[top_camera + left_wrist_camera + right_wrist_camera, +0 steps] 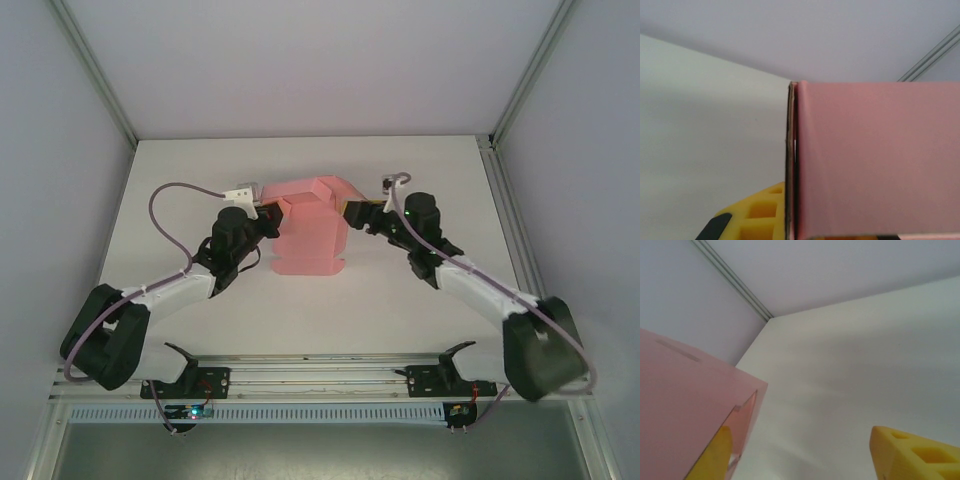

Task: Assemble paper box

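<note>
Top external shows the half-folded pink card box (312, 225) held above the table (420, 300). My left pincer (268, 218) is clamped on its left wall; my right pincer (362, 215) stands apart at the right flap, which I'd fold next.

From my remote station this reads as a robotics lab test cell, not a home or shop. A plain white desk (200, 310) sits boxed in by blank pale wall panels (300, 60) held in bare aluminium corner posts (93, 70). Two black-and-white robot arms, left (170, 290) and right (480, 290), are bolted to a slotted aluminium rail (320, 378) along the near edge. A loose lilac cable (185, 184) loops over the desk, and a small exposed circuit board (188, 410) with lit indicators hangs below the rail.
</note>
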